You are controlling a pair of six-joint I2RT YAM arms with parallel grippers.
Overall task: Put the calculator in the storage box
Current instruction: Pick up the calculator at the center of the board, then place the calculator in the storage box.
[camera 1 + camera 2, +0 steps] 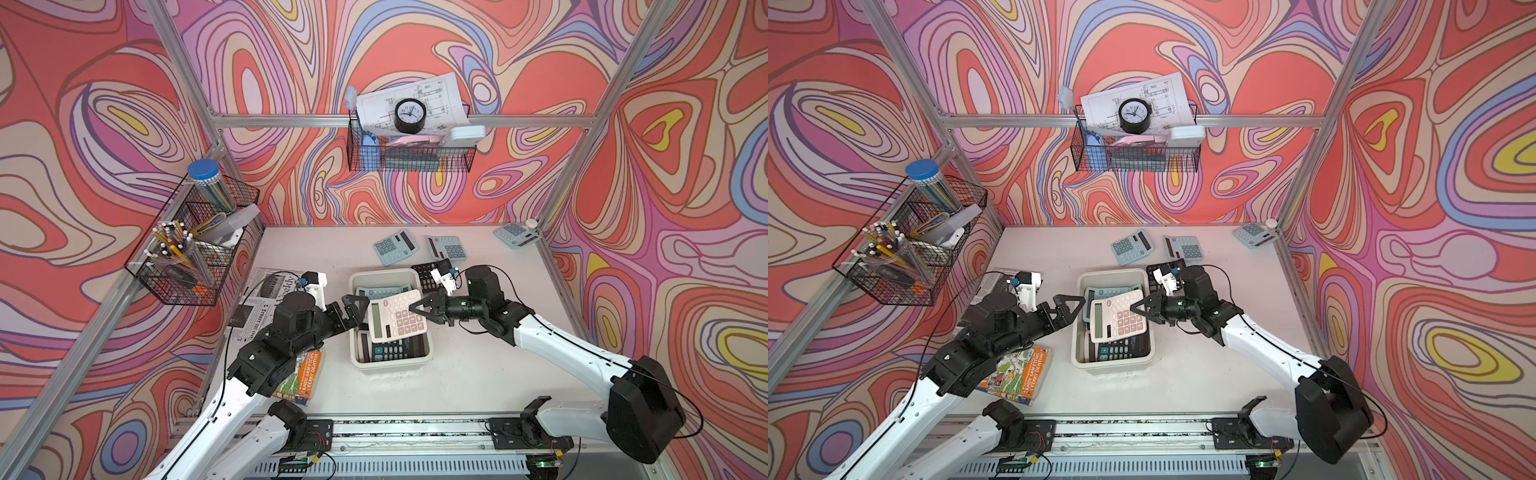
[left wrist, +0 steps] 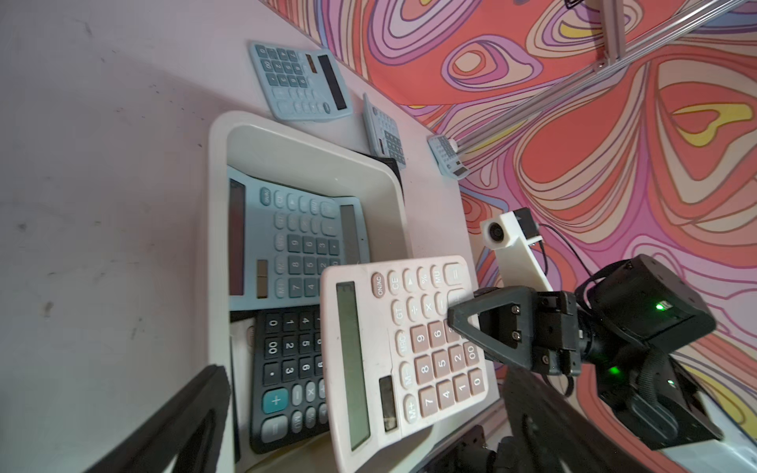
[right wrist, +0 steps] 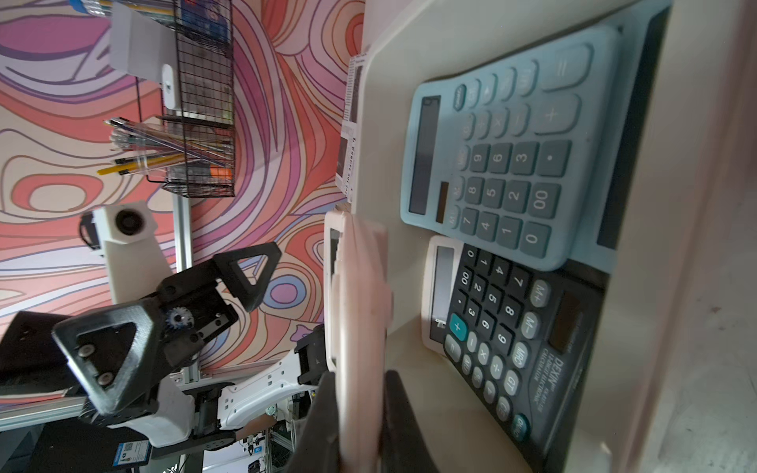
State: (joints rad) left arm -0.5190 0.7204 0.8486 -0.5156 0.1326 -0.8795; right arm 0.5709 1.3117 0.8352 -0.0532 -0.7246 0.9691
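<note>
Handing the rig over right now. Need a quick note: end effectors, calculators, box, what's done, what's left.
Left end effector: open, holding nothing, beside the storage box.
Right end effector: shut on the pink calculator, held tilted over the box.
Done: blue calculator and black calculator lie in the box.
Left: lower and release the pink one. On the table behind the box: three loose blue calculators and a loose black calculator.

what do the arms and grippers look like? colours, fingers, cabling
Left arm and right arm: white link shells, black joints, thin black cables alongside. Left gripper and right gripper: black, with hollow triangular fingers bearing screw heads. White camera mounts at both wrists. Green lights on the right wrist.
</note>
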